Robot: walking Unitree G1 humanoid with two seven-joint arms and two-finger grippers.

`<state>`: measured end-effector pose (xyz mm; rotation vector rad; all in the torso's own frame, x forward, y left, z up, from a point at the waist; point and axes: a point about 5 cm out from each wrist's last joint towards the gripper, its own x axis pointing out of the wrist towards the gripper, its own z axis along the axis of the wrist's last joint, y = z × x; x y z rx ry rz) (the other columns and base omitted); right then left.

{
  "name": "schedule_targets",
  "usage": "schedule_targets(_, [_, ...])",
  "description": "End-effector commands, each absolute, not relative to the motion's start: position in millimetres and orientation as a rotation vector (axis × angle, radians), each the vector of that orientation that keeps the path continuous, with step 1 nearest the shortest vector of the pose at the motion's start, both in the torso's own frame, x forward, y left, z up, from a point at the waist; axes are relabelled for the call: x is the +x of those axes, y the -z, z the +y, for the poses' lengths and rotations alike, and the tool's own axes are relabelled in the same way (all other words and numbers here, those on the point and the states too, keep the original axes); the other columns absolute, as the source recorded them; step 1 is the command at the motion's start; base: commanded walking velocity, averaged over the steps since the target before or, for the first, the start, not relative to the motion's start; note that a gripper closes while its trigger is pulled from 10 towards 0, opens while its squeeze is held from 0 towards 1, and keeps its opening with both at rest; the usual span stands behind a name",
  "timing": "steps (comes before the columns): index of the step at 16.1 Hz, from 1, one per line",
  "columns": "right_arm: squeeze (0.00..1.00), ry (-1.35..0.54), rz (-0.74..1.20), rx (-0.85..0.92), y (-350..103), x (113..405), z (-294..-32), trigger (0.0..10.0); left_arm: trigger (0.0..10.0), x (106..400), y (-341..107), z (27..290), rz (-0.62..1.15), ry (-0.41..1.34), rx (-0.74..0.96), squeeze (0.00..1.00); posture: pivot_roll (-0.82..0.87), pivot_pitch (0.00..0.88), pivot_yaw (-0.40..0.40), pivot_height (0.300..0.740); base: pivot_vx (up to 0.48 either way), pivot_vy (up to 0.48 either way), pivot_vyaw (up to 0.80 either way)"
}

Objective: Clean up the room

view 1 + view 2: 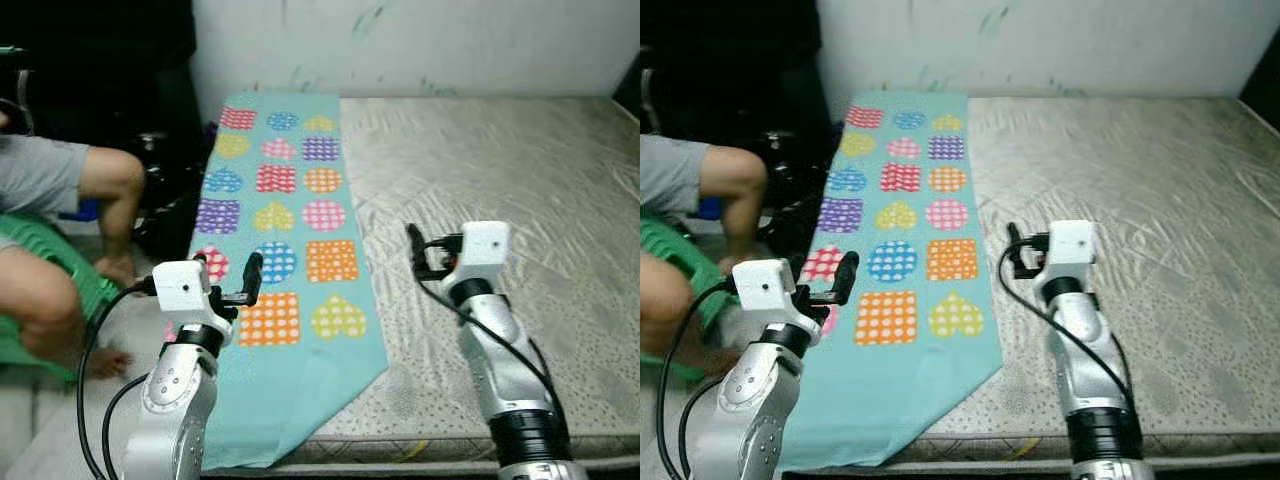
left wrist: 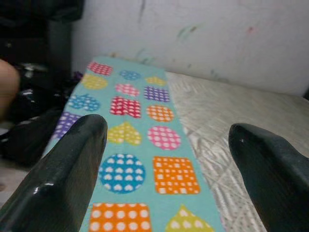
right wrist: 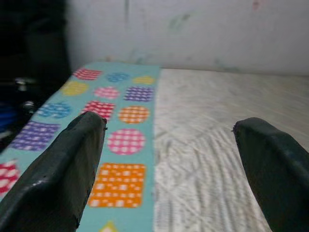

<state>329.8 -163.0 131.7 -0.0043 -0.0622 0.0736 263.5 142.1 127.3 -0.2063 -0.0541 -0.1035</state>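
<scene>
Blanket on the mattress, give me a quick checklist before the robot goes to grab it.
1. Left gripper jaws open: ok, seen wide apart in the left wrist view.
2. Right gripper jaws open: ok.
3. Both grippers empty: ok.
4. Blanket lying flat along the left side of the mattress, near corner hanging over the edge: ok.
5. Left gripper over the blanket's left edge: ok. Right gripper over bare mattress, beside the blanket: not ok.
6. Person's leg close to the blanket's left side: not ok, watch clearance.
</scene>
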Motion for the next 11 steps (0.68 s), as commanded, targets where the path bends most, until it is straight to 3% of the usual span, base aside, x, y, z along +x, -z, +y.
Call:
schedule_targets(1, [0.00, -0.072, -0.071, -0.001, -134.0, 330.2, -163.2, 10.0, 10.0, 262.3, -123.8, 144.8, -0.032, 0.086, -0.195, 0.00, -0.05, 0.083, -0.001, 0.740, 0.000, 0.000, 0.00])
schedule_targets(4, [0.00, -0.072, -0.063, 0.006, -133.0, 329.8, -162.8, 10.0, 10.0, 261.6, -122.8, 144.9, -0.026, 0.083, -0.197, 0.00, -0.05, 0.090, 0.000, 0.740, 0.000, 0.000, -0.57])
schedule_targets(8, [0.00, -0.072, -0.058, 0.002, -131.8, 329.5, -162.8, 10.0, 10.0, 260.6, -121.5, 146.2, -0.017, 0.072, -0.210, 0.00, -0.05, 0.096, -0.004, 0.740, 0.000, 0.000, 0.00])
schedule_targets(11, [0.00, -0.071, -0.052, 0.003, -130.9, 329.0, -163.0, 10.0, 10.0, 260.1, -121.1, 146.2, -0.012, 0.072, -0.212, 0.00, -0.05, 0.100, -0.002, 0.740, 0.000, 0.299, 0.00])
